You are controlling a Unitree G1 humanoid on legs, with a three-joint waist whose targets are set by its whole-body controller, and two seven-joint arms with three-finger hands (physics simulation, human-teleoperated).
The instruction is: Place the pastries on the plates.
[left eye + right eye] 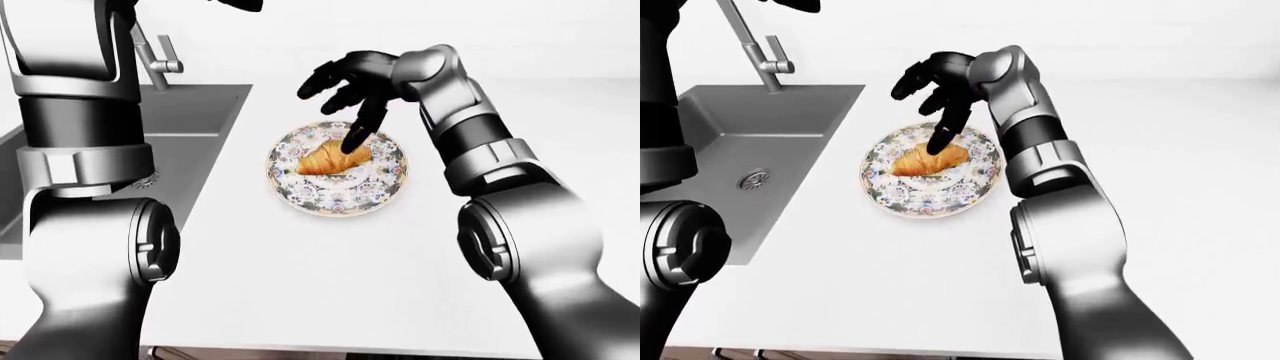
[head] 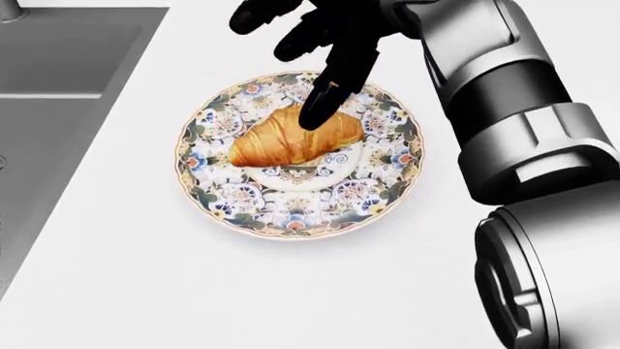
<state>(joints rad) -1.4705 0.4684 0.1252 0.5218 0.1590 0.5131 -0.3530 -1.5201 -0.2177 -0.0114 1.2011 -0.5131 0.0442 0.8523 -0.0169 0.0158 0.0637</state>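
Observation:
A golden croissant [image 2: 291, 138] lies across the middle of the flower-patterned plate [image 2: 291, 227] on the white counter. My right hand [image 2: 291, 62] hovers just above the plate's upper part, open with its black fingers spread. One long finger [image 2: 325, 98] points down onto the croissant's right end; I cannot tell whether it touches. My left arm [image 1: 80, 150] rises up the left of the left-eye view. Only a black sliver of the left hand [image 1: 240, 4] shows at the top edge, so its fingers are hidden.
A grey sink [image 1: 750, 142] with a tall faucet [image 1: 755, 45] lies left of the plate. The white counter [image 2: 194, 291] runs below and to the right of the plate. My right forearm [image 2: 504, 123] fills the right side of the head view.

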